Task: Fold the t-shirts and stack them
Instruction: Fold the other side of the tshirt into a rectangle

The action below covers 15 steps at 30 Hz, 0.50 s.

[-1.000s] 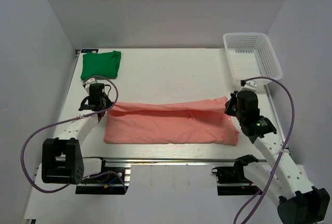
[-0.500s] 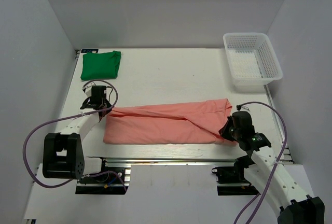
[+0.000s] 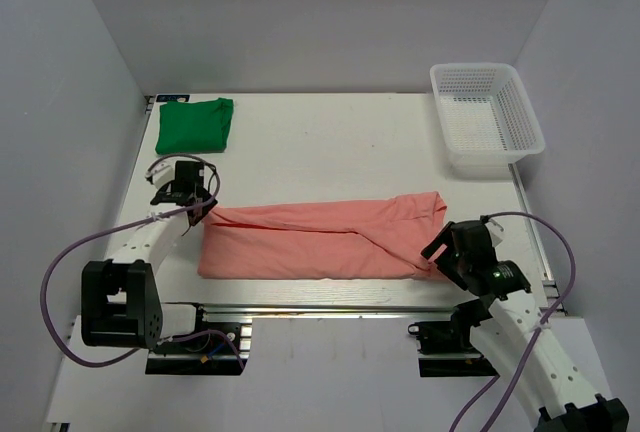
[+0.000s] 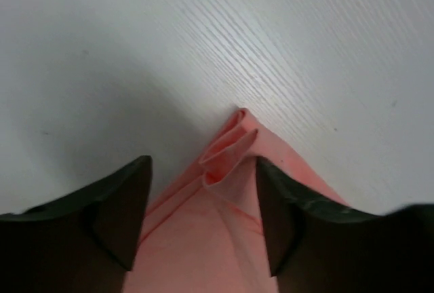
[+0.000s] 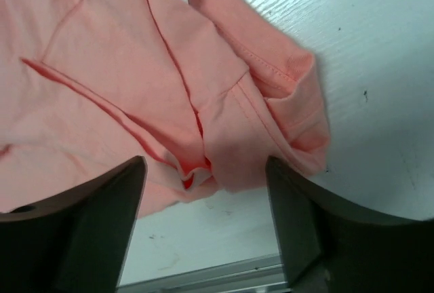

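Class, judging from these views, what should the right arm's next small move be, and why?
Probably back the right gripper away from the pink shirt's right end: it is open and straddles that bunched end, and has just let go of it.

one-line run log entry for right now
pink shirt: folded into long strip | green shirt: folded, far left | left claw: open at strip's left end | right claw: open at right end

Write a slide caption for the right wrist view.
Right gripper open over the bunched end of the salmon-pink t-shirt, which lies on the white table.
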Available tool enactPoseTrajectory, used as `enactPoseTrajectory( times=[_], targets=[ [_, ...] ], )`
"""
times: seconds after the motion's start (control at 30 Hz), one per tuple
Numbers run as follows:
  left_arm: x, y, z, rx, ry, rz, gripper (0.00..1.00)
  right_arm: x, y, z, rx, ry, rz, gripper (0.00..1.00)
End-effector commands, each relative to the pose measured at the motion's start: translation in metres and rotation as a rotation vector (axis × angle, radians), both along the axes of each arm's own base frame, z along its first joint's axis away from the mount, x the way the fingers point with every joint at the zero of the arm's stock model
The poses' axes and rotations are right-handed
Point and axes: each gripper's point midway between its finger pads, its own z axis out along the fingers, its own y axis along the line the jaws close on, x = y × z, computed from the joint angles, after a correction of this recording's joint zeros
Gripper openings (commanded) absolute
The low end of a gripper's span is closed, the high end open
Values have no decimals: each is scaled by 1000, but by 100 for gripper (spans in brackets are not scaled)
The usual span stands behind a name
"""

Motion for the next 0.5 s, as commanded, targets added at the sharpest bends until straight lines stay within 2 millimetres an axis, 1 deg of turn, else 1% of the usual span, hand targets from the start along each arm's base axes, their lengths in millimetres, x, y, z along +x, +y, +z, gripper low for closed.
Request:
enactPoseTrajectory(
  times=[0.0, 0.03, 0.07, 0.13, 0.17, 0.2, 0.23, 0.27, 0.3, 0.33, 0.37, 0.4, 0.43, 0.47],
  targets=[
    [-10, 24, 32, 65, 0, 181, 79, 8, -9, 28, 17, -67, -114, 88],
    [-10, 24, 36, 66, 2, 181, 86, 10, -9, 35, 7, -83, -92, 90],
    [-9, 21, 36, 51, 11, 172, 89, 15, -8, 41, 7, -117, -83, 90],
    [-1, 14, 45, 12, -6, 150, 94, 23, -6, 51, -7, -162, -38, 90],
    [2, 11, 48, -2, -17, 143, 95, 30, 1, 60, 15, -203, -5, 90],
    [7, 9, 55, -14, -35, 137, 95, 34, 6, 63, 21, -214, 29, 90],
    [9, 6, 57, -13, -27, 98, 95, 40, 16, 72, 29, -257, 100, 90],
    [13, 0, 58, -14, -35, 55, 98, 43, 21, 71, 13, -262, 167, 90],
    [27, -12, 69, -55, -90, -17, 98, 53, 35, 81, 34, -307, 249, 90],
    [34, -20, 72, -71, -109, -82, 100, 53, 47, 76, 61, -283, 308, 90],
    [36, -31, 68, -73, -103, -181, 100, 51, 58, 76, 85, -279, 390, 90],
    [52, -53, 75, -143, -178, -297, 100, 58, 69, 81, 121, -313, 429, 90],
    [56, -63, 75, -164, -203, -363, 100, 60, 75, 70, 131, -271, 455, 90],
    [56, -71, 63, -185, -185, -421, 100, 61, 80, 70, 146, -275, 475, 90]
  ],
)
